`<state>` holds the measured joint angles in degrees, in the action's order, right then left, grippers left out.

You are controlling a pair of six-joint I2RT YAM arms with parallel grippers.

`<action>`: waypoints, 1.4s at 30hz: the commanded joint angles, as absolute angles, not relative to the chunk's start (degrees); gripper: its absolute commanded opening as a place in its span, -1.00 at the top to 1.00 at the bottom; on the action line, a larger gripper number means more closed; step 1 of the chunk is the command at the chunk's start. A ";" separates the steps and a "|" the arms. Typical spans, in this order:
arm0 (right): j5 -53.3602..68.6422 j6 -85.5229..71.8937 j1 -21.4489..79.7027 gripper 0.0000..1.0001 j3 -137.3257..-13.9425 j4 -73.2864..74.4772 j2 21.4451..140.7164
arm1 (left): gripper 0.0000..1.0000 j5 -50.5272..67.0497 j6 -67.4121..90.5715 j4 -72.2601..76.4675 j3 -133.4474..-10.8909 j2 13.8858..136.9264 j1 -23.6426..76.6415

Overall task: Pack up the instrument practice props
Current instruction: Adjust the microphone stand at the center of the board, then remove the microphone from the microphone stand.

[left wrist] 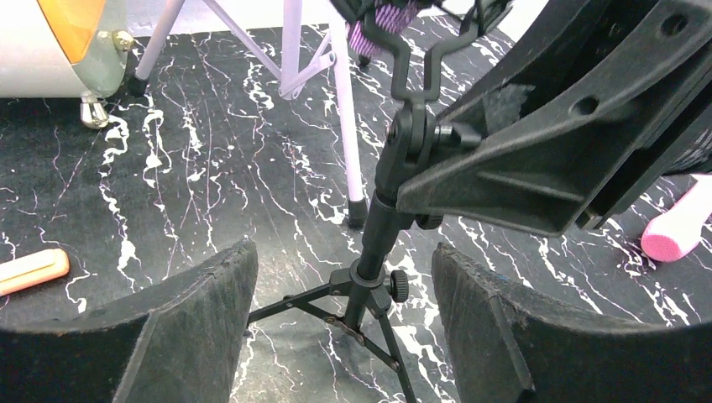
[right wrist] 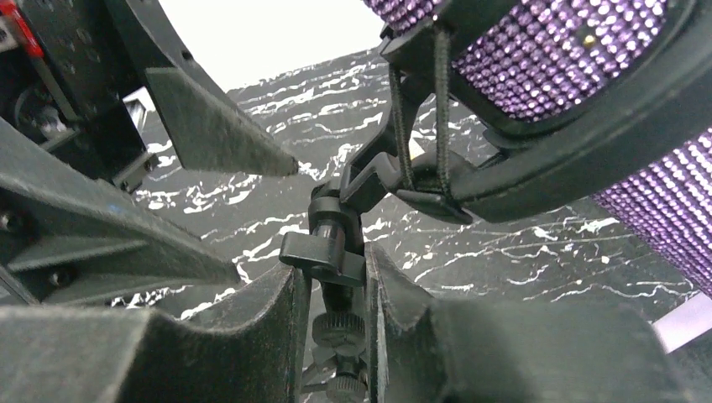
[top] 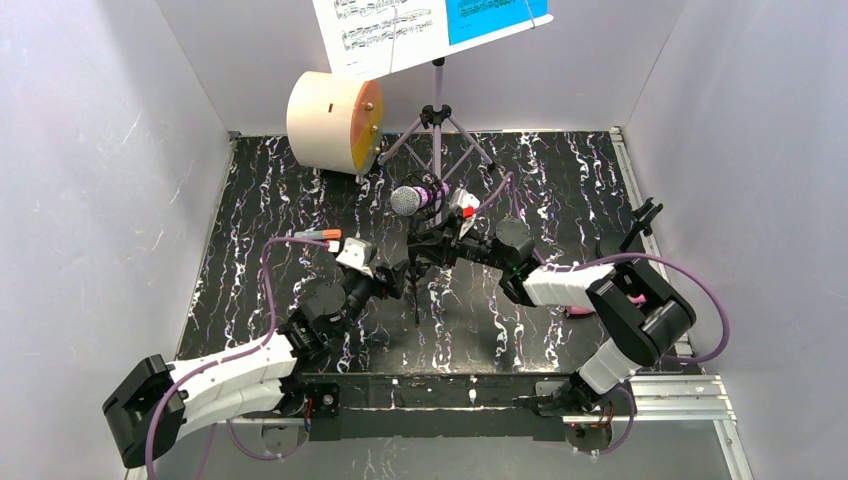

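A glittery purple microphone [top: 415,198] with a silver head sits in the clip of a thin black mic tripod [left wrist: 369,277] standing mid-table. My right gripper [right wrist: 336,311] is shut on that tripod's stem just below the clip, with the microphone [right wrist: 537,59] above it. My left gripper [left wrist: 344,281] is open, its fingers on either side of the tripod's lower stem and apart from it. The lilac music rack [top: 437,110] stands at the back, carrying a white page [top: 375,30] and a blue page [top: 495,18]. A pink microphone [left wrist: 680,227] lies to the right, mostly under my right arm.
A cream drum [top: 335,120] with an orange face lies at the back left. A small orange marker [top: 325,235] lies left of the left gripper. Another black stand [top: 640,222] rests by the right rail. White walls enclose the black marbled table [top: 250,200].
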<state>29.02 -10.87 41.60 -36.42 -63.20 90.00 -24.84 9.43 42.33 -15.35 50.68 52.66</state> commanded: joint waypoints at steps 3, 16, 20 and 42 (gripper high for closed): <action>32.53 -7.54 41.57 0.97 -34.63 -65.00 92.33 | -0.48 -27.11 10.11 45.17 -14.85 49.87 52.91; 30.19 -0.48 41.58 -0.22 -32.02 -57.54 87.00 | -0.59 -26.09 11.83 44.93 -16.11 51.14 52.91; 25.68 4.67 41.57 -0.52 -31.70 -50.76 80.06 | -0.64 -25.95 13.00 44.66 -16.88 51.62 52.75; 30.17 35.80 41.58 -0.87 -49.15 -26.94 65.48 | -0.74 -16.50 20.40 45.00 -25.50 59.84 46.62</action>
